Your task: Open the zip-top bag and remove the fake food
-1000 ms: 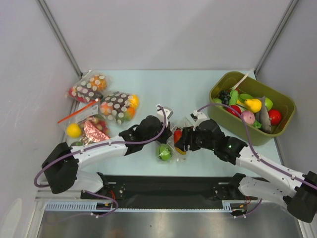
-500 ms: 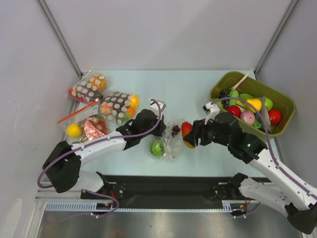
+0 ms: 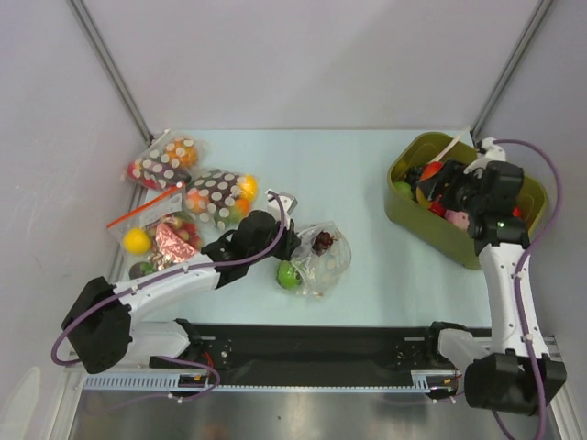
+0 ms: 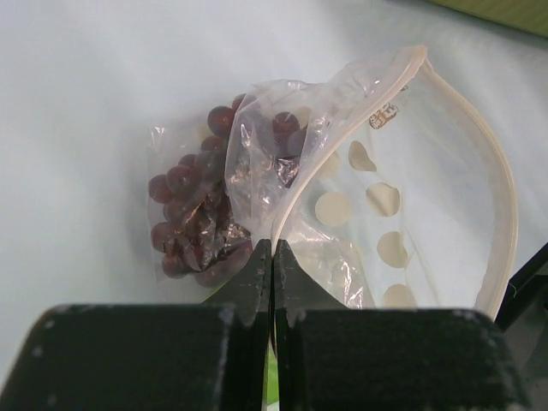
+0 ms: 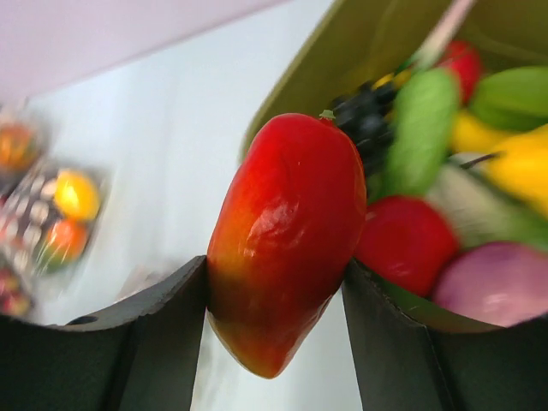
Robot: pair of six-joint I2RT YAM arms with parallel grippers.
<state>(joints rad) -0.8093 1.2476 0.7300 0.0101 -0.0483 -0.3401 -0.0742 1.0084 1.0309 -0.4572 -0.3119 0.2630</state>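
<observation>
Pale table boxed in by plain grey walls
The mint-green table top [image 3: 348, 170] is hemmed by a matte grey far wall [image 3: 303, 64], left wall [image 3: 46, 183] and right wall [image 3: 561, 119]. A slanting left strut [image 3: 110, 69] and right strut [image 3: 514, 64] mark the far corners. A black strip [image 3: 312, 337] lines the near edge, with a ribbed metal rail [image 3: 303, 380] just nearer; the light is soft and even

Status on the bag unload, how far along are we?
Done: the zip-top bag is open, its mouth gaping in the left wrist view. In hand: the left gripper pinches the bag's edge, and the right gripper holds a red-orange fruit over the green bin. Left: the grape bunch and, apparently, the green fruit are in the bag, not yet removed.
</observation>
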